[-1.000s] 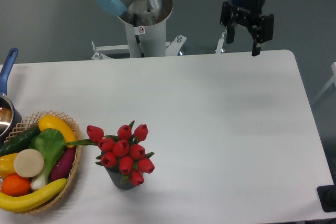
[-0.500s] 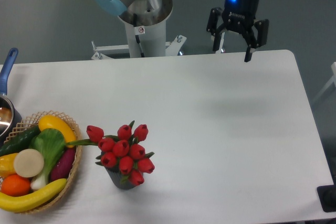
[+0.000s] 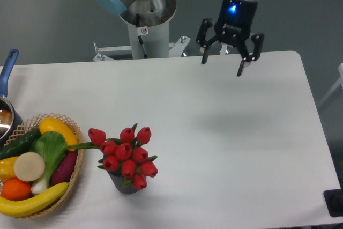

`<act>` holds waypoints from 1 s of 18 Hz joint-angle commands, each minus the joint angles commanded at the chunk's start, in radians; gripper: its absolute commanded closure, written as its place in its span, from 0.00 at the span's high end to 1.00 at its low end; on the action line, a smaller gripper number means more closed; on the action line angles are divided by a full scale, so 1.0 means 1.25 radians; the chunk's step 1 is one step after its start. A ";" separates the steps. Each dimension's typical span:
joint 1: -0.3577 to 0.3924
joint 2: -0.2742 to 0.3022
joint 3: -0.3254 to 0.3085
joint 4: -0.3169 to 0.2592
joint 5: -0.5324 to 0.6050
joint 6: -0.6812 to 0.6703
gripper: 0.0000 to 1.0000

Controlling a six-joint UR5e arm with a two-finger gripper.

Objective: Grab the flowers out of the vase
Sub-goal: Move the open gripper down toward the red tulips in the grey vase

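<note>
1. the flowers stand near the front left of the counter, a tight bunch of red buds with green leaves poking out between them, one bud leaning off to the left on a longer stem.
2. they sit upright in the vase, a small dark pot of which only the lower part shows under the blooms; the stems go down into its mouth, which is what keeps the bunch standing.
3. just to the left is a wicker basket full of fruit and vegetables: a banana along the front, an orange, a leafy green with a white stalk, a cucumber. the leaning bud reaches toward the basket rim, so it's a crowded side to come in from.
4. at the far left edge a pot with a blue handle is partly out of view.
5. the gripper hangs above the far edge of the counter, well apart from the flowers, fingers spread wide and empty, pointing down.
6. to my eye the job has barely begun; the arm has the whole counter to cross, and i'd guess coming down from above or from the bare right side suits best, closing on the bunch without tipping the vase.
</note>
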 joint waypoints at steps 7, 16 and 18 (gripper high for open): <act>-0.083 -0.072 -0.025 0.150 -0.041 -0.005 1.00; -0.118 -0.190 -0.009 0.189 -0.264 -0.010 1.00; -0.133 -0.216 0.001 0.188 -0.286 -0.011 1.00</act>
